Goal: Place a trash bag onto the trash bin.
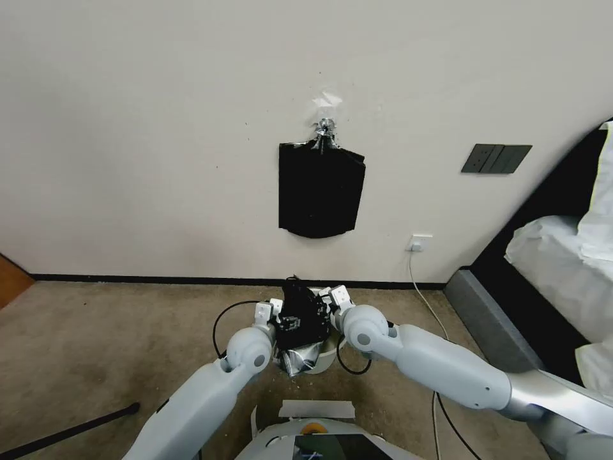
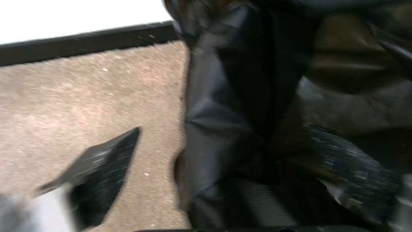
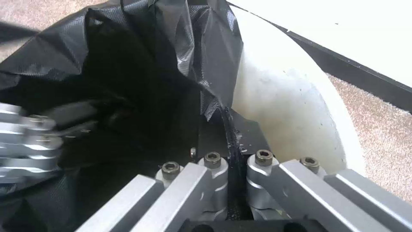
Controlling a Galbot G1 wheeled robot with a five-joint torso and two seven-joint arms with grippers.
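I can read no brand, label or writing on anything here. Both my arms reach forward and meet low over the trash bin (image 1: pixel 322 358), which stands on the carpet (image 1: pixel 115 338) close to the wall (image 1: pixel 159 128). The trash bag (image 1: pixel 305 316) hangs bunched between the two grippers, draped into and over the bin's mouth.

My right gripper (image 3: pixel 229 129) is pinched together on a fold of the bag's edge, right against the bin's (image 3: pixel 292 106) cream-white inner wall. My left gripper (image 2: pixel 223 161) is spread apart: one dark finger (image 2: pixel 107 161) hangs free over the carpet, and the bag (image 2: pixel 240 106) lies across the gap beside it.

The bag is thin, glossy black, finely textured and heavily creased. A flat black bundle of bags (image 1: pixel 319 191) hangs from a clip on the wall above.
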